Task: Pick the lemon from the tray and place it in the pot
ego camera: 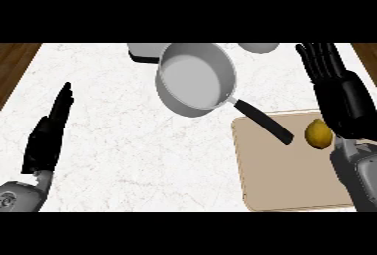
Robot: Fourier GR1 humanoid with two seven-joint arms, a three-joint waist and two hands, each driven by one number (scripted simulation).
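A yellow lemon (318, 134) lies on the tan tray (283, 174) at the right, near the tray's far right side. The grey pot (195, 79) stands beyond the tray's left corner, its black handle (261, 122) reaching over the tray's far left edge. My right hand (340, 94) hovers at the right edge with straight fingers pointing away, its palm just right of the lemon and above it. My left hand (48, 132) rests open at the left, fingers up, far from the tray.
A grey-white container (146, 51) with a dark base sits behind the pot at the counter's far edge. A grey rounded object (259, 47) shows at the far edge, just right of the pot. Dark wood borders the marble counter (125, 149) at both far corners.
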